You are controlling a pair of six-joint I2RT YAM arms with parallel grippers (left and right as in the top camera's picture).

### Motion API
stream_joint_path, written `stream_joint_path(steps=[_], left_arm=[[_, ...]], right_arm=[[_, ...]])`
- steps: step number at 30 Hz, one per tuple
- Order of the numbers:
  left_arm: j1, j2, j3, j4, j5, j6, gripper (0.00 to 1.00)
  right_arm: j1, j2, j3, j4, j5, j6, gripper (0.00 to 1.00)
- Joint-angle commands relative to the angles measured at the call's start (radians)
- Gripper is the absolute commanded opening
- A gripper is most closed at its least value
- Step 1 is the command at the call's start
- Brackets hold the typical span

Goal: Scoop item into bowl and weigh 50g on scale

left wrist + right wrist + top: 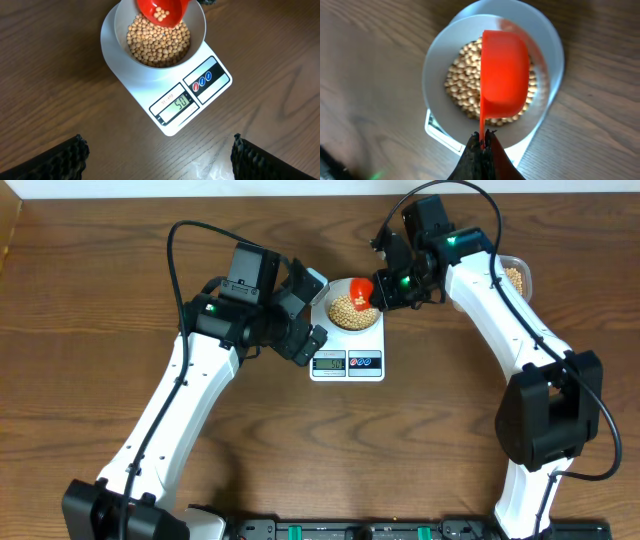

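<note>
Two arms are flanking the scale (131, 82) at the table's middle. At 9 o'clock from it in the overhead view, the left gripper (159, 150) is hovering with its jaws spread wide and holding nothing, its camera looking down on the display (181, 104), which appears to be reading 50. The white bowl (437, 65) is sitting on the scale's round platform, and the soybeans (157, 42) are lying heaped inside it, well below the rim. Directly over the bowl, the red scoop (504, 75) is hanging with a few beans showing in its cup from the left wrist view. Its handle is running along the 12-to-6 line in the right wrist view, down to the right gripper (482, 145), whose jaws are pinching the handle's end. The coming move is therefore turning on the scoop being straight above the bowl: with the reading seemingly at target, any further tip would be dropping extra beans in, so the right arm, the one carrying the scoop, probably needs to be levelling it and carrying it off toward the clear tub (517, 276) at about 2 o'clock from the scale.
</note>
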Motion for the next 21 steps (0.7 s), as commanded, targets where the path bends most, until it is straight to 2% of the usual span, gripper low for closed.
stream_joint_path(steps=[1,21], left_arm=[[0.002,0.011,-0.008,0.001,0.016,-0.005,0.93],[0.002,0.011,-0.008,0.001,0.016,-0.005,0.93]], right_arm=[[0.000,0.012,-0.007,0.002,0.031,0.002,0.01],[0.000,0.012,-0.007,-0.002,-0.010,0.002,0.01]])
